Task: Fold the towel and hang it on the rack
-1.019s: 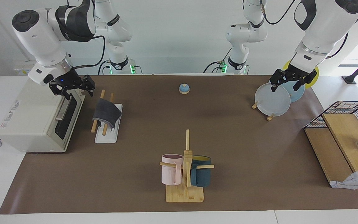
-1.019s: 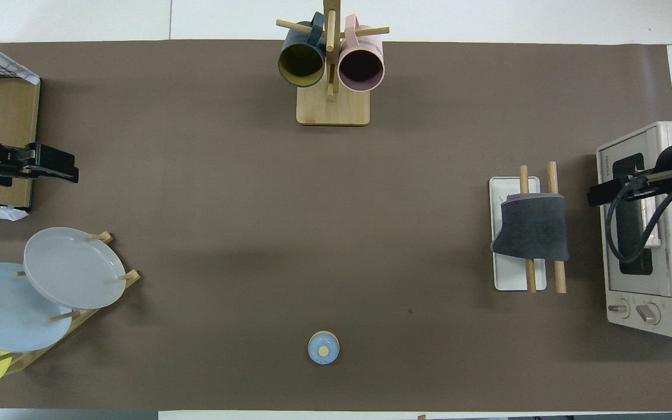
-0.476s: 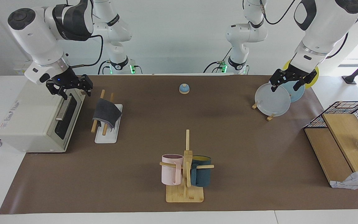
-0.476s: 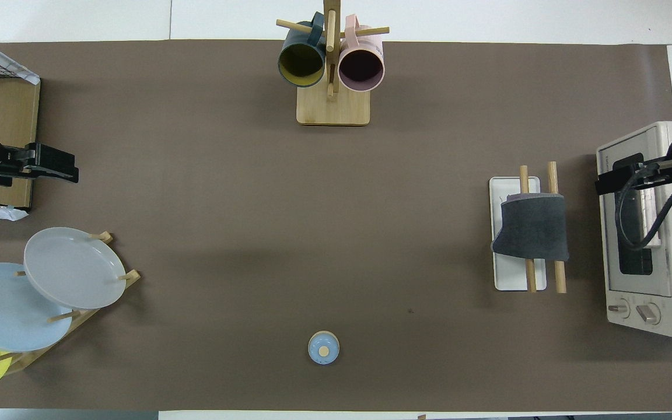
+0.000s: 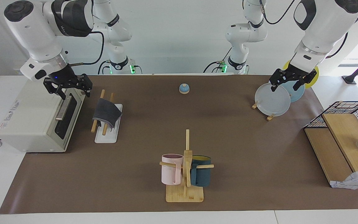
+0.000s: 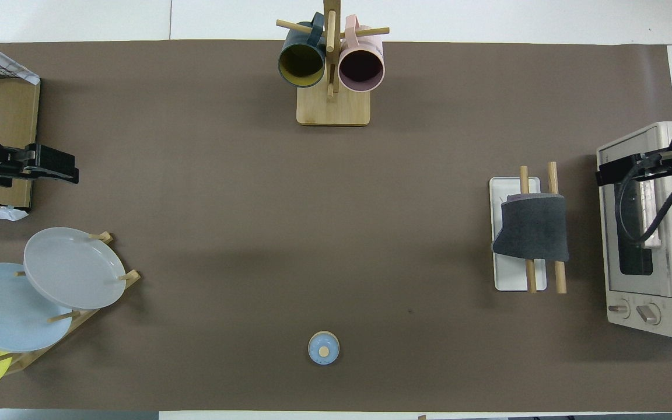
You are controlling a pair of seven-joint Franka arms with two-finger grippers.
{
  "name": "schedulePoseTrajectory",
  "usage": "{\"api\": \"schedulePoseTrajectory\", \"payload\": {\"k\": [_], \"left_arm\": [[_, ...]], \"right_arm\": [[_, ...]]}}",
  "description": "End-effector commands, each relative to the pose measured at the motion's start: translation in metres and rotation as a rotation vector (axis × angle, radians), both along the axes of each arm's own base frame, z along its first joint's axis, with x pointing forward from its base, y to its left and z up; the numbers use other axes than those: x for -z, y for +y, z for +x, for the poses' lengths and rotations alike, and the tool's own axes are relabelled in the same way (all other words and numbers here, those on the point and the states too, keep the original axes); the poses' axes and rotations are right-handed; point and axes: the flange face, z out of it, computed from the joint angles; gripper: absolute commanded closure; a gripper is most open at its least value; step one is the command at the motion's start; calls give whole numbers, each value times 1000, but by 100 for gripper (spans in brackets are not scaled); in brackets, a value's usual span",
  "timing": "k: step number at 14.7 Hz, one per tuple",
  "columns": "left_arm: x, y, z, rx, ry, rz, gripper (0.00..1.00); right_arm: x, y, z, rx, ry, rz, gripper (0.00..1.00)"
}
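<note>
On rack (image 5: 106,130): folded towel (image 5: 106,114), draped over both rods.

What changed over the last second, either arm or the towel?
The right gripper, open and empty, drew away from the folded dark grey towel, rising over the white toaster oven toward the right arm's end of the table. Nothing was grasped or released. The towel stayed draped over the two wooden rods of the white-based rack. The left gripper waits open near the plates, unmoved.
</note>
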Motion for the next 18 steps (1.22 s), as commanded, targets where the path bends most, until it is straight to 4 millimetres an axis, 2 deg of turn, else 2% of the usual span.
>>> {"api": "schedulePoseTrajectory", "payload": {"k": [1, 18], "left_arm": [[-5, 3, -6, 2, -11, 20, 0], [-5, 3, -6, 2, -9, 20, 0]], "right_arm": [[3, 2, 8, 16, 14, -20, 0], [1, 0, -2, 19, 58, -21, 0]]}}
